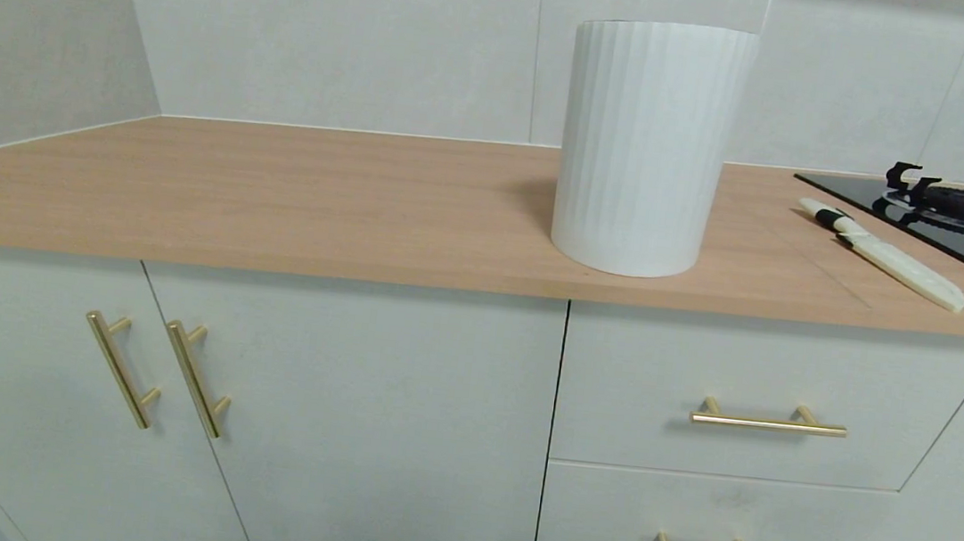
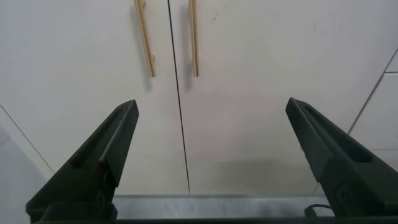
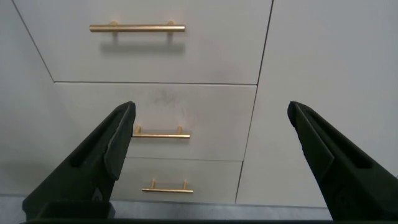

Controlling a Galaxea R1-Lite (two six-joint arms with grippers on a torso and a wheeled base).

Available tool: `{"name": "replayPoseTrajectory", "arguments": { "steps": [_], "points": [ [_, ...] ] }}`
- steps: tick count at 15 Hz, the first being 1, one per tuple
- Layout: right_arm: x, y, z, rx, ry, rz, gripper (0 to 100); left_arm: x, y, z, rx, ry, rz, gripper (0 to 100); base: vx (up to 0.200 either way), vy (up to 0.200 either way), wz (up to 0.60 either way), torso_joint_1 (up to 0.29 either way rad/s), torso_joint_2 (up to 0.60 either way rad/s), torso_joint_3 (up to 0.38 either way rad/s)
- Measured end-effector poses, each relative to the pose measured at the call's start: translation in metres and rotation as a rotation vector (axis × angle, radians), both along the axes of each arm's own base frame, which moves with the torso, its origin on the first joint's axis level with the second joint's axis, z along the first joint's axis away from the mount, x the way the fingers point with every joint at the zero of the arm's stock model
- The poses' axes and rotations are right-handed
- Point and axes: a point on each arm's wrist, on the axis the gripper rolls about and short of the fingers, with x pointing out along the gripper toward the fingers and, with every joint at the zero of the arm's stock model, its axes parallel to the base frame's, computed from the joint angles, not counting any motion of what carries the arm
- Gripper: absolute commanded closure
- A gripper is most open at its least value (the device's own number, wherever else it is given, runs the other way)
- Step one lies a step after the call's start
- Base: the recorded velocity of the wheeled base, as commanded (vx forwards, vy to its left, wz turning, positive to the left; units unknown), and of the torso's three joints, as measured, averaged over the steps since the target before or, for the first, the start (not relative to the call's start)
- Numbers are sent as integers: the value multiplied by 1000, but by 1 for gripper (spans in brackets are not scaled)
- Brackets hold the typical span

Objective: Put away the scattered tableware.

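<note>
A fitted kitchen: a wood-topped table (image 1: 275, 195) runs along a pale tiled wall (image 1: 338, 22), with a black gas hob (image 1: 963, 213) at two o'clock, a knife (image 1: 886, 257) beside it, and white cupboard doors (image 1: 340, 426) and drawers (image 1: 740, 369) with brass bar handles (image 1: 768, 422) below.

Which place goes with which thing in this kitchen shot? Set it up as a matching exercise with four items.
Things:
1. white ribbed cylindrical container
2. cream knife with a black band
3. black gas hob
4. two gold bar handles

Places:
A. on the pale cabinet doors, lower left
B. lying flat on the wooden countertop, beside the hob
C. set into the countertop, far right
D. standing upright, mid-countertop

Pairs: 1-D, 2-B, 3-C, 4-A
</note>
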Motion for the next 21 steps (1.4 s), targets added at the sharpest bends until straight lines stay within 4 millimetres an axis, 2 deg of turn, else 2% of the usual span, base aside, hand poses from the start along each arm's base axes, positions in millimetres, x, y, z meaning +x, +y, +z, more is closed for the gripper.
{"name": "replayPoseTrajectory", "arguments": {
  "steps": [5, 12, 18, 21],
  "points": [
    [0, 0, 0, 0, 0, 1, 0, 0, 0, 0, -1, 0, 0, 0, 0, 0, 0, 0, 0, 0],
    [0, 0, 0, 0, 0, 1, 0, 0, 0, 0, -1, 0, -1, 0, 0, -200, 0, 2, 4, 1],
    [0, 0, 0, 0, 0, -1, 0, 0, 0, 0, -2, 0, -1, 0, 0, 0, 0, 0, 0, 0],
    [0, 0, 0, 0, 0, 0, 0, 0, 0, 0, -3, 0, 0, 0, 200, 0, 0, -1, 4, 7]
  ]
}}
